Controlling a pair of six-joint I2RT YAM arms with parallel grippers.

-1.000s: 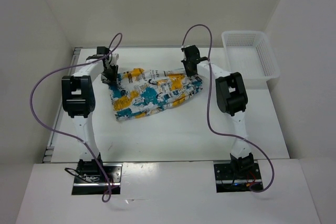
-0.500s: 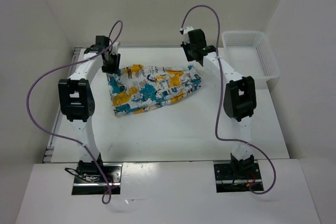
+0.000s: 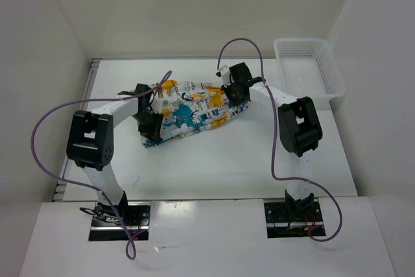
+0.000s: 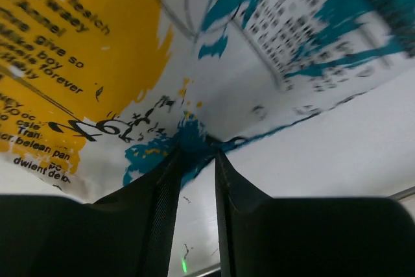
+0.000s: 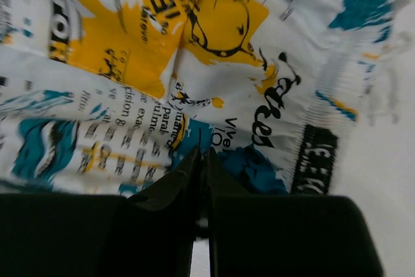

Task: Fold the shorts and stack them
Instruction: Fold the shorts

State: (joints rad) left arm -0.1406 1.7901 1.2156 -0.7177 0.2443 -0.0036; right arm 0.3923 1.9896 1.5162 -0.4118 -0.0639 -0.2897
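The shorts [image 3: 191, 111], white with teal, orange-yellow and black print, lie bunched at the middle back of the table. My left gripper [image 3: 150, 123] sits low at their near-left corner. In the left wrist view the shorts [image 4: 97, 63] fill the top, and the left gripper [image 4: 199, 150] has a teal bunch of the hem pinched between its tips. My right gripper [image 3: 233, 92] is down on the right end of the cloth. In the right wrist view the right gripper [image 5: 203, 154] stands almost shut, tips nipping the shorts [image 5: 214, 24] near a black waistband label.
A white mesh basket [image 3: 310, 69] stands at the back right corner of the white table [image 3: 214, 167]. White walls close in the back and both sides. Purple cables loop above each arm. Bare tabletop [image 4: 337, 141] shows beside the left fingers.
The left gripper came from the far-left corner to the near-left corner and narrowed. The right gripper rose, then dropped onto the right end. The shorts have kept about the same outline and width.
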